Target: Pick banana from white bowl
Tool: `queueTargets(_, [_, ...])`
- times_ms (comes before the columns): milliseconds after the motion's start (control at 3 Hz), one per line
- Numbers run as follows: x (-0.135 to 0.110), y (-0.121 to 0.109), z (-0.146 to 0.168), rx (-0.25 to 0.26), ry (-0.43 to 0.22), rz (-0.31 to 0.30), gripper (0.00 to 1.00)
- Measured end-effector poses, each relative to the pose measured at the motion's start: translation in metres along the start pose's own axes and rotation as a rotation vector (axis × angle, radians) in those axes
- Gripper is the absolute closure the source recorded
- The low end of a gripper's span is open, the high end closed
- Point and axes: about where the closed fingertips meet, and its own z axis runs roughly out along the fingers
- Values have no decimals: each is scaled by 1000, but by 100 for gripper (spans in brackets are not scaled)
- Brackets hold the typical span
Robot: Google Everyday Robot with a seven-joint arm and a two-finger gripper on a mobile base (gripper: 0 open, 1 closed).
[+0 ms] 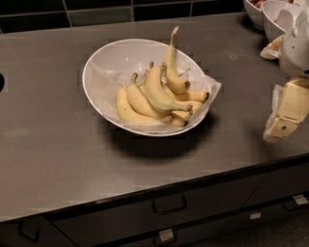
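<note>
Below the front edge of the bench (48,144) runs a row of dark drawers (169,205) with loop handles; the lower ones are cut off at the bottom.

The bench top is dark, matt and grey-brown, with a soft shadow under the bowl.

Near the front right corner hangs the gripper (282,125), a cream-coloured block under a pale rounded wrist. It is partly cut off by the right side, stands well apart from the bowl and holds nothing that can be seen. It is fully open.

The white bowl (104,67) sits about midway between the left and right edges. It is wide and shallow, lined with crinkled paper (210,91) that spills over its right rim.

The bananas (154,94) lie in its right half as a bunch. Their long axes run from the far edge towards the front right corner, stems to the far side and dark tips to the right. The lower fruit are hidden under the upper ones.

One upright banana (171,62) leans at the far rim, its stem pointing up.

At the far right corner stand smaller white bowls (277,14), cut off, their contents unclear. Behind the far edge is a dark tiled wall (96,12).
</note>
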Motion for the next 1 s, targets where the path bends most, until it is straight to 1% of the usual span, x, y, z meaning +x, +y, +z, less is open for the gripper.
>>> queueTargets(333, [-9,-1,0,6,-14,-4,0])
queueTargets(667, [-27,-1,5,1,-52,-8,0])
queueTargets(1000, [-43,-1,16,20,-117,24,0])
